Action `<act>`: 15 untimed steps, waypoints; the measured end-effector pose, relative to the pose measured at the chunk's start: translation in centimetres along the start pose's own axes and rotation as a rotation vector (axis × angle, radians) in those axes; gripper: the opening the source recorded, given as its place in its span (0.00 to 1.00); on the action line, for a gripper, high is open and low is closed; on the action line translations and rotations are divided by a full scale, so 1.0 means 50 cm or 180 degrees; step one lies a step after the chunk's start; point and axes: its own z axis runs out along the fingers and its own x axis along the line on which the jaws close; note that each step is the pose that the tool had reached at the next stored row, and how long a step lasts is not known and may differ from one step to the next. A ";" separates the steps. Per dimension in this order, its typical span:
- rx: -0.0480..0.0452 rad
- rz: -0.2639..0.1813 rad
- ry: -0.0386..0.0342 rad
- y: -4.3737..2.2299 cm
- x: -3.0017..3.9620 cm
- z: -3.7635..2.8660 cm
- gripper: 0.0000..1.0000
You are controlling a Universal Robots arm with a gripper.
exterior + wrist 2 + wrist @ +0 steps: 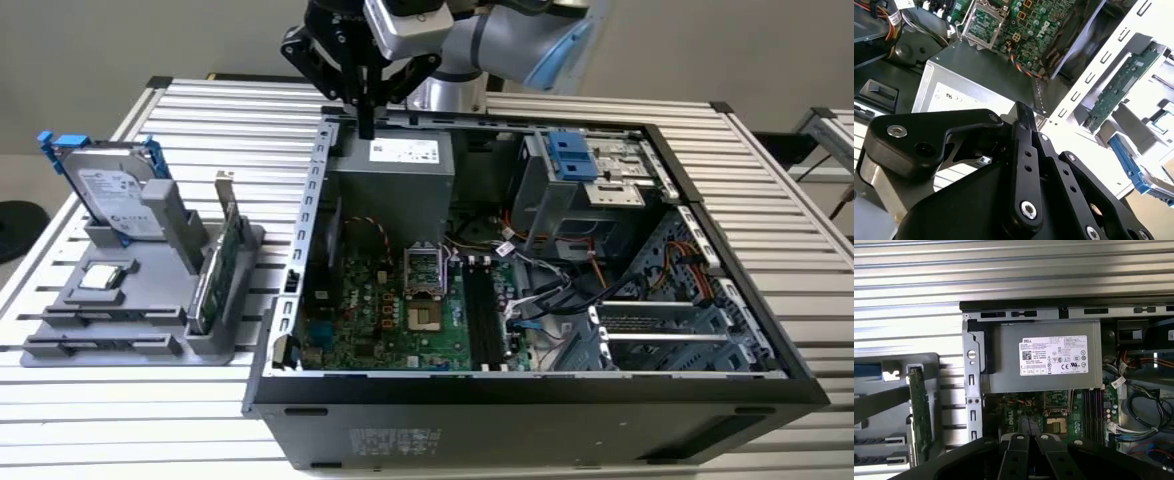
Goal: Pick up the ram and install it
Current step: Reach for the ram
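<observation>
My gripper (364, 126) hangs over the back edge of the open computer case (534, 385), just above the grey power supply (394, 175). Its black fingers (1021, 120) are closed together into one narrow tip, and nothing shows between them. In the first wrist view the gripper (1028, 434) points down toward the motherboard (1019, 407). The dark memory slots (481, 315) run beside the processor socket (418, 270). The ram is in the low holders at the front of the grey rack.
On the exterior view's left, a grey rack (147, 310) holds a silver hard drive with blue rails (114, 190), an upright green card (214, 265) and a small square chip (104, 278). Cables (554, 285) and a drive cage (587, 165) crowd the case's far side. Everything stands on a slatted aluminium table (774, 200).
</observation>
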 end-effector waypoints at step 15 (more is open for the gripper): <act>0.0000 0.0000 0.0000 -0.002 0.022 0.000 0.00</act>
